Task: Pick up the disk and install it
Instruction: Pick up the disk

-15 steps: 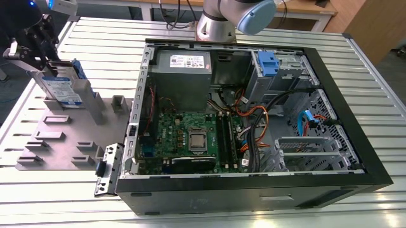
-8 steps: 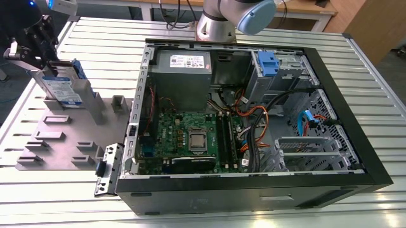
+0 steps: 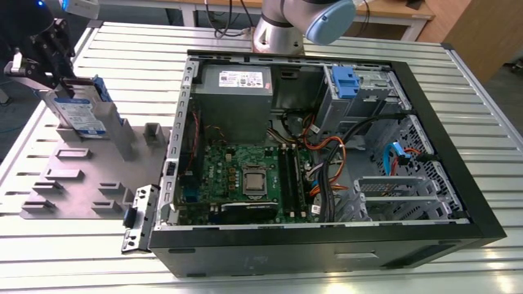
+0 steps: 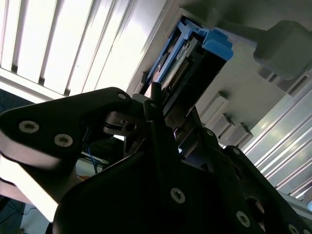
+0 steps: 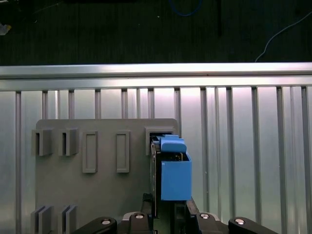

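Work looks near its start, I think. In the exterior view the disk stands on its thin end in a grey holder plate. The plate lies on the counter, to the exterior view's left of the open computer box. The disk is stood up like that, I think, so its top end sticks out and can be taken from above. The pincer sits right over that top end. I cannot tell if it is squeezing the disk or just sitting around it. The disk is not in the computer box yet. This view shows the whole box, with another blue carrier inside it.

In the second wrist view the pincer is big, dark and very near. The disk runs away from it toward the plate. Here you can see a row of little pins on the disk and its blue rail up close, which the exterior view does not show.

In the first wrist view you look straight down along the disk. It looks thin, with its blue rail on one side, and it stands in one slot of the plate. More slots show beside it, and the counter lies behind. This view shows that the pincer is lined up with the disk in its middle.
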{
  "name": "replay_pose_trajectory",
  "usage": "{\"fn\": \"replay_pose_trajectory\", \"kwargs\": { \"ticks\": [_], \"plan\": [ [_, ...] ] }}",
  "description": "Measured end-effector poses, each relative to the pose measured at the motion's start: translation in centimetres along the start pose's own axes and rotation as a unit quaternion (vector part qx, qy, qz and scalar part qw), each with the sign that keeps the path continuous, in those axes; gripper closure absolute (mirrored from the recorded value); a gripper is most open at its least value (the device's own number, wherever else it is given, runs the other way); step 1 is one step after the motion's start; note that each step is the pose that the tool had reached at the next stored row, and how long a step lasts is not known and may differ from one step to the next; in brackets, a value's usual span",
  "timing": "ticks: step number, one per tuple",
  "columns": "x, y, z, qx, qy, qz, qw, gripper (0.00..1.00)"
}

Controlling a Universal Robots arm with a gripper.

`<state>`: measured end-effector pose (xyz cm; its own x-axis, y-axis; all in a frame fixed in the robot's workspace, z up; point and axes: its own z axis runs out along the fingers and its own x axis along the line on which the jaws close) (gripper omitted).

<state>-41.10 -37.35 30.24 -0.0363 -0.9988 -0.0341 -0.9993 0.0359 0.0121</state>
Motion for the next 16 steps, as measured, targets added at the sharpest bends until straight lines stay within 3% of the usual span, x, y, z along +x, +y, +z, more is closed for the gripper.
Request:
{"fn": "replay_pose_trajectory", "kwargs": {
  "ticks": [5, 10, 16],
  "plan": [
    [0.0, 0.0, -0.04, 0.0, 0.0, 0.0, 1.0, 0.65],
    [-0.02, 0.01, -0.52, -0.0001, 0.0, 0.0, 1.0, 0.65],
    [-0.02, 0.01, -0.53, 0.0, 0.0, 0.0, 1.0, 0.65]
  ]
}}
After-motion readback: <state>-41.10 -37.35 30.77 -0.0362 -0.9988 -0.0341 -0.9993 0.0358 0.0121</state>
